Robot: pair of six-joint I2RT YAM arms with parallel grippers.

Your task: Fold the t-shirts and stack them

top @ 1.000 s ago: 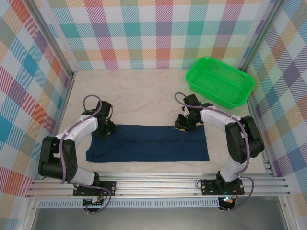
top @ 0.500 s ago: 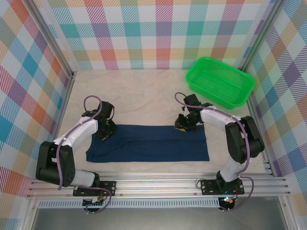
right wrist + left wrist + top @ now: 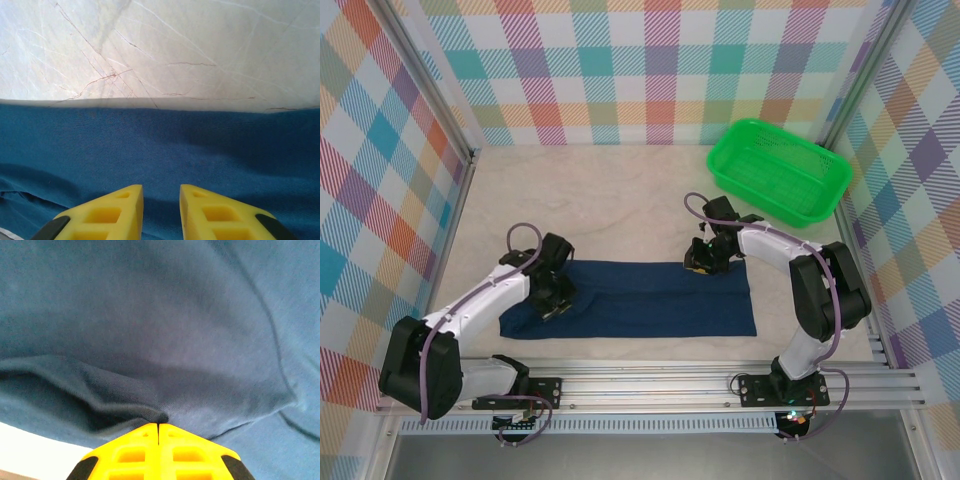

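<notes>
The navy t-shirt (image 3: 660, 310) lies as a long flat strip across the near middle of the table. My left gripper (image 3: 552, 300) sits over its left end, and the far left corner of the cloth is drawn in toward the strip. In the left wrist view the left gripper (image 3: 158, 425) has its yellow fingers pressed together, with a raised ridge of the t-shirt (image 3: 150, 315) running into their tips. My right gripper (image 3: 700, 262) rests on the strip's far edge. In the right wrist view the right gripper (image 3: 161, 190) has its fingers slightly apart over flat t-shirt (image 3: 150, 145) cloth.
A green mesh basket (image 3: 778, 170) stands at the back right corner. Pale marbled tabletop (image 3: 610, 200) stretches behind the shirt, and the same tabletop (image 3: 175, 45) lies just past the cloth's far edge. Checked walls close in three sides.
My left gripper has shut on the shirt's far left corner and carried it right and toward the near side, over the strip. The right arm has stayed put.
</notes>
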